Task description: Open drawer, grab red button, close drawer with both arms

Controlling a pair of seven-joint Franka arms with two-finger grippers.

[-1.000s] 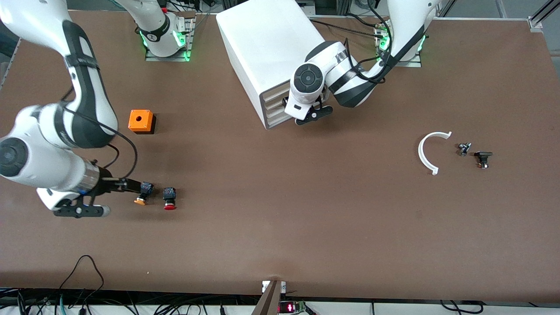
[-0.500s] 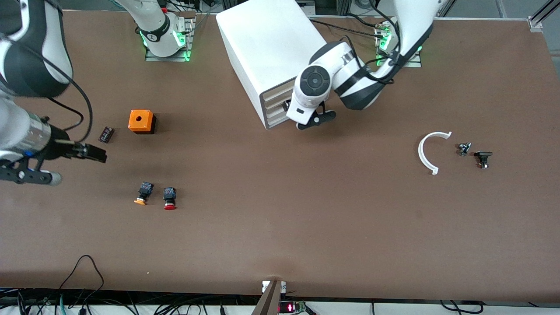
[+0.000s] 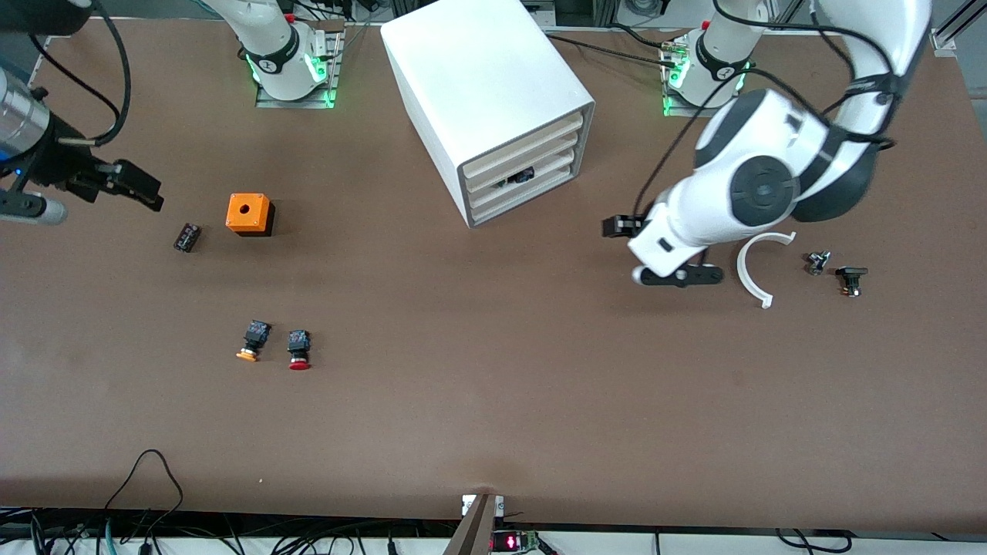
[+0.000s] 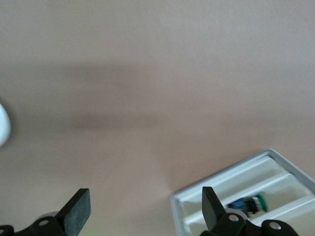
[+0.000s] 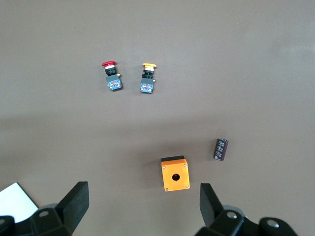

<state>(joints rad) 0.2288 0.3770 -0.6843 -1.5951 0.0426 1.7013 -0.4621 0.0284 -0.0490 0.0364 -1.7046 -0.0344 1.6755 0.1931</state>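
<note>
- While both arms are hanging empty, the button is lying on the worktop beside an orange-capped button.
- Left gripper is hovering spread wide, beside the cabinet, whose drawer is sitting flush.
- Right gripper is hovering spread wide near the orange box.

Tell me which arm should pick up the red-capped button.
Right. The button lies toward the right arm's end of the table, where the right gripper hangs open. The left gripper, also open, is over by the white arc.
</note>
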